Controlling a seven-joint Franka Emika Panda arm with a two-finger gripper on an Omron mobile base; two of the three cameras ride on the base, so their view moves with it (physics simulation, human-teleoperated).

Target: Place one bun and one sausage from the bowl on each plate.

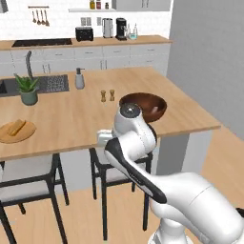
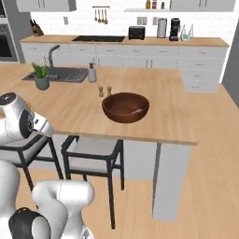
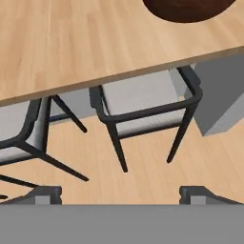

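From where I sit, the move turns on one thing: the bowl (image 2: 125, 107) lies ahead of and below my gripper (image 3: 119, 193), which hangs off the island's near edge over the stools (image 3: 145, 102), pointed down at the floor. In the hand view the fingertips (image 3: 45, 193) sit far apart at the bottom with nothing between them, so the hand is wide and empty. The bowl (image 1: 143, 106) stands near the island's near edge, toward its right end, just beyond the arm's elbow in the left base view; I cannot see its contents. The tan plate (image 1: 16, 132) with a bun (image 1: 15, 127) lies well apart, toward the left end near the same edge. I judge I must reach forward and down to the bowl first.
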